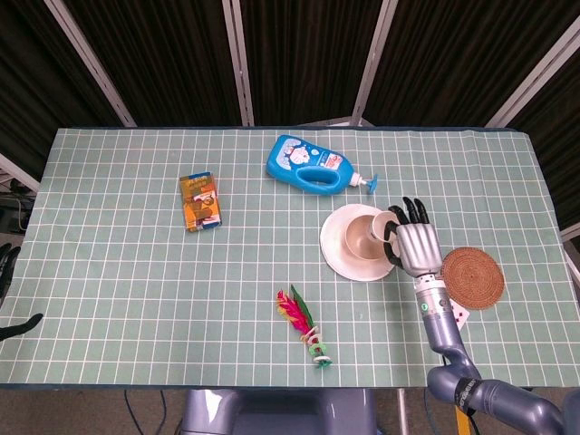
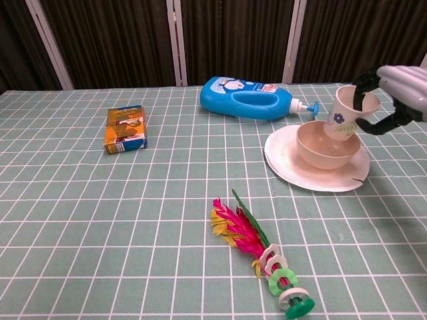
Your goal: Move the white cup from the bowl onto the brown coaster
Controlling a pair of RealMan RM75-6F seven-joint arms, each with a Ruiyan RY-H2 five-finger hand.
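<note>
- Landmark: bowl (image 1: 354, 239) (image 2: 323, 147), tan, sitting on a white plate (image 1: 333, 251) (image 2: 287, 163) right of table centre.
- Far left of the bowl: small orange box (image 1: 200, 201) (image 2: 125, 129), lying flat on the green grid cloth (image 1: 118, 263) (image 2: 100, 220).
- Left of the bowl and nearer the front edge: feather toy (image 1: 304, 325) (image 2: 257, 248), red and yellow plumes with green rings at its base.
- Behind the bowl, up and to its left: blue bottle (image 1: 308, 164) (image 2: 250, 97) on its side, pump nozzle pointing toward the bowl's far rim.
- Cup (image 1: 381, 225) (image 2: 343, 119), white with a small blue flower: lifted clear of the bowl, tilted, hanging just above the bowl's right rim in the chest view. Not touching the bowl there.
- Right hand (image 1: 416, 246) (image 2: 397, 100): just right of the bowl, clamped on the cup, dark fingers (image 2: 361, 93) hooked over its rim and a thumb against its near side.
- Playing card (image 1: 459, 317): right of the bowl and nearer the front edge, partly hidden by the forearm.
- Coaster (image 1: 472, 277): brown, round, woven; well right of the bowl, just beyond the hand, bare. Seen only from the head view.
- Left hand: dark fingers seen at the left edge of the head view, open.
</note>
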